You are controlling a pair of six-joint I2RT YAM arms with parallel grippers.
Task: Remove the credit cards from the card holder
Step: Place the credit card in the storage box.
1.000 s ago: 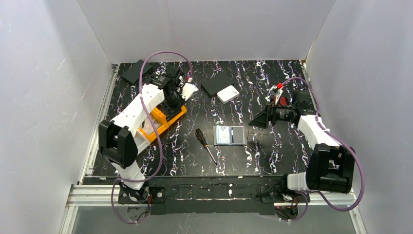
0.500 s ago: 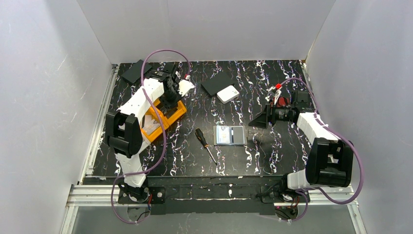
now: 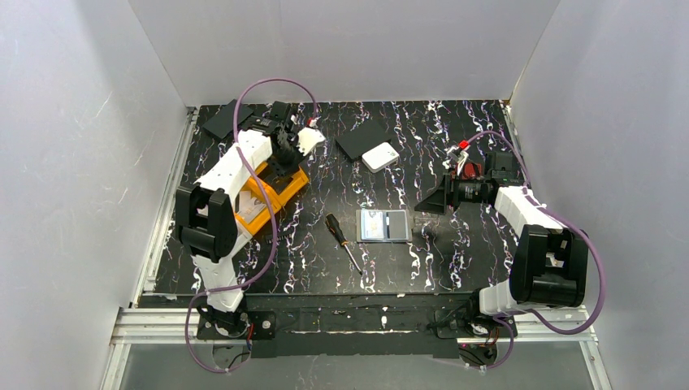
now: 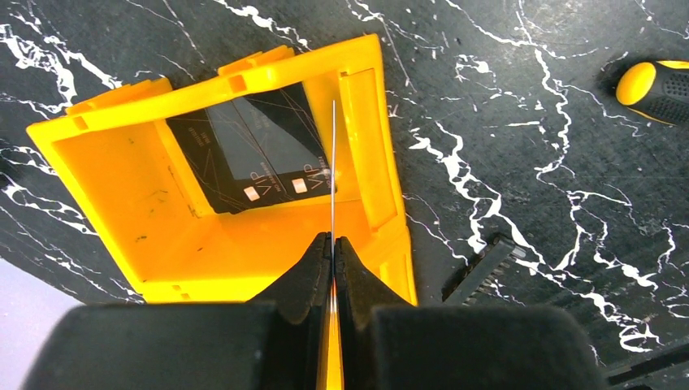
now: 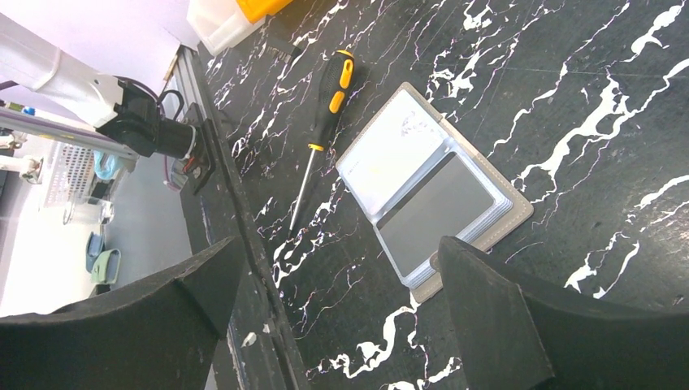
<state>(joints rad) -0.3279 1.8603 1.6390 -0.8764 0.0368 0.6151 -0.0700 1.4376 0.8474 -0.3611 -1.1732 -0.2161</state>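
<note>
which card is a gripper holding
The card seen edge-on, pinched in the left gripper over the orange bin; the dark VIP cards lie flat inside it.

Enclosing a black, white-veined table on three sides with plain white walls. Running an aluminium rail along the near edge. Lighting evenly, casting only soft shadows. Showing, past the edge in the right wrist view, possibly a white wire basket, too blurred for certainty.
</note>
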